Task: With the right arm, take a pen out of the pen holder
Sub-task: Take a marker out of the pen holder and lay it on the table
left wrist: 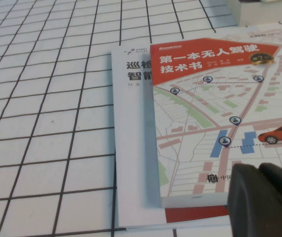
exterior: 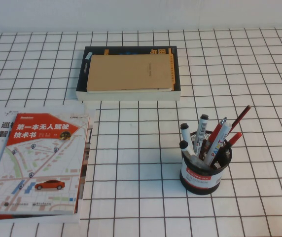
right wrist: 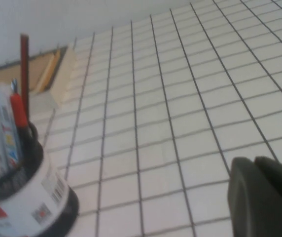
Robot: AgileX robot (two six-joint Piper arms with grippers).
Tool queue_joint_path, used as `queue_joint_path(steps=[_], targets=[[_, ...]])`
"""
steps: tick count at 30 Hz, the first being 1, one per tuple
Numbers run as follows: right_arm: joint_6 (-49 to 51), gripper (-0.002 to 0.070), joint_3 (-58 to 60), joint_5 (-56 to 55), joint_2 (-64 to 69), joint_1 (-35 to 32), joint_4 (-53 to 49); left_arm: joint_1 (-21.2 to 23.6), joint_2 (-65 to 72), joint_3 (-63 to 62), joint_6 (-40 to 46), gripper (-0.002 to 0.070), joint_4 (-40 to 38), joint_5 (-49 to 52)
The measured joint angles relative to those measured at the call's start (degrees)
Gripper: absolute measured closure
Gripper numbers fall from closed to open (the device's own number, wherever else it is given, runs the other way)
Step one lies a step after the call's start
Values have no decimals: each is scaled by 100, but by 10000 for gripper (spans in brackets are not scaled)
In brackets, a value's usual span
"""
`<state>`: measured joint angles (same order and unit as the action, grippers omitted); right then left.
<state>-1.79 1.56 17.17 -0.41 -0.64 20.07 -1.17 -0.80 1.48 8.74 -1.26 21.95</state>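
Note:
A black mesh pen holder [exterior: 205, 170] with a white label stands at the front right of the table and holds several pens [exterior: 215, 140], white markers and red ones leaning right. In the right wrist view the holder [right wrist: 27, 197] shows at the edge, with a red pencil [right wrist: 24, 74] sticking up. My right gripper [right wrist: 257, 168] is shut and empty, over the bare grid cloth, apart from the holder. My left gripper [left wrist: 259, 173] is shut and empty, hovering above the map-cover book [left wrist: 220, 108]. Neither arm shows in the high view.
Two stacked books [exterior: 40, 158] lie at the front left. A tan book on a black one [exterior: 130, 73] lies at the back middle. White grid cloth [exterior: 146, 148] covers the table.

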Motion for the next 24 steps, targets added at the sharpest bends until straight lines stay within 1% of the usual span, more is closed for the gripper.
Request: queue_joint_path(steps=[5,10,18,21,24], targets=[[0,692,0,-648,0,0,1466,0,0,0,0,679,0,0],[0,692,0,-929,0,0,2429,0,0,0,0,679,0,0],[0,693,0,-991,0,0,2828,0,0,0,0,679,0,0],[-48,692,0,-715,0,0,2867,0,0,0,0,679,0,0],[-185,692,-56,-187,0,0,2890,0,0,0,0,679,0,0]])
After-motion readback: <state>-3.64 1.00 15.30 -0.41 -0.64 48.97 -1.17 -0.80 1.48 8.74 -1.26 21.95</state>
